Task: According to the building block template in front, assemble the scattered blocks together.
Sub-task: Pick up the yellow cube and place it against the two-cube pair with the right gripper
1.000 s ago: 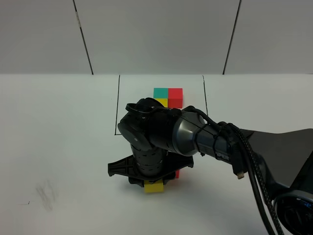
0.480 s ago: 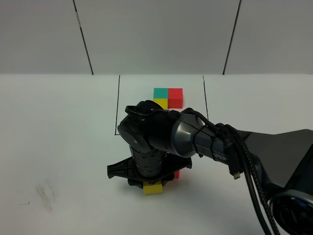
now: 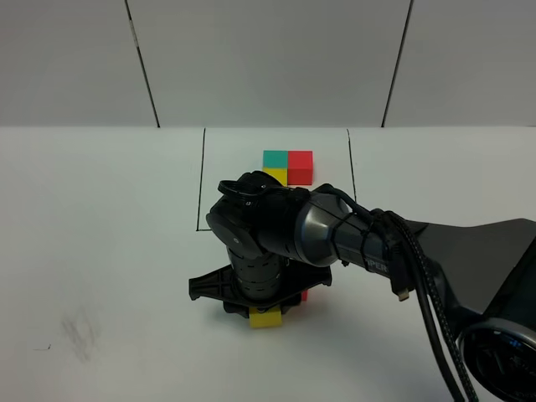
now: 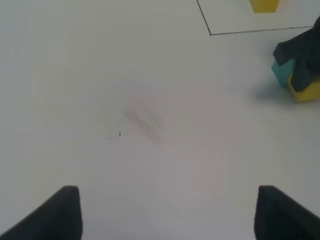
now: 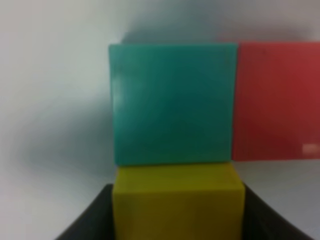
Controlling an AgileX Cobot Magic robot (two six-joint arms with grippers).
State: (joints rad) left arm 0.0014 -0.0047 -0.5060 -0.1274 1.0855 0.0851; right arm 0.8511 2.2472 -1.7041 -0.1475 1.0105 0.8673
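The yellow cube (image 5: pixel 177 200) is clamped between the right gripper's (image 3: pixel 264 308) jaws on the worktop (image 3: pixel 100 251), touching the teal cube (image 5: pixel 172 102), which adjoins the red cube (image 5: pixel 275 100). The framed template (image 3: pixel 287 167) lies beyond. The left gripper's (image 4: pixel 167 212) jaws are spread apart.

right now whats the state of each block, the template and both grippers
building block template: assembled L inside the black outline, untouched
teal cube: flat on the table, flush against the red and yellow cubes
red cube: flat, beside the teal one
yellow cube: between the right gripper's fingers
right gripper: shut on the yellow cube
left gripper: open, holding nothing
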